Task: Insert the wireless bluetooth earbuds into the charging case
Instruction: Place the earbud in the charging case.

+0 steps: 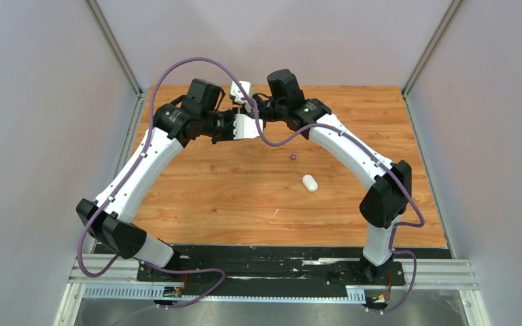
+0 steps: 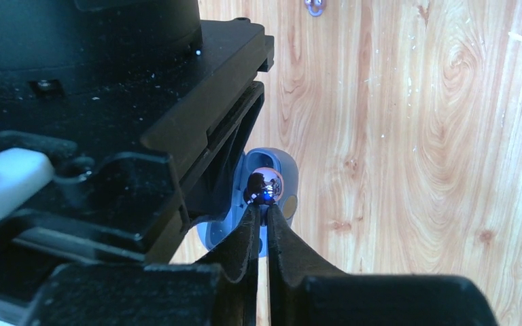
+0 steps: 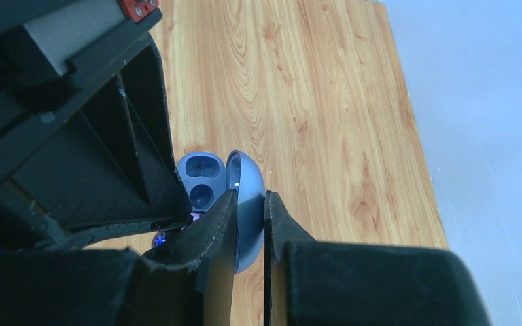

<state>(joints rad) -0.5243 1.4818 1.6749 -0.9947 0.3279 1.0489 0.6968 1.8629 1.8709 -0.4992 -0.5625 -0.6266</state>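
Observation:
My left gripper (image 2: 264, 208) is shut and empty, its tips by a glossy dark purple earbud (image 2: 265, 187) right at the open blue-grey charging case (image 2: 284, 178). My right gripper (image 3: 250, 201) is shut on that case's raised lid (image 3: 248, 183). The case's base (image 3: 202, 180) shows two empty sockets. In the top view both grippers meet above the far middle of the table, left (image 1: 236, 126) and right (image 1: 257, 112). A second dark purple earbud (image 1: 293, 156) lies loose on the wood and also shows in the left wrist view (image 2: 315, 7). No white earbuds are in view.
A closed white pebble-shaped case (image 1: 310, 183) lies on the wooden table (image 1: 211, 197) right of centre, in front of the loose earbud. Grey walls close off the left, right and back. Purple cables loop over both arms.

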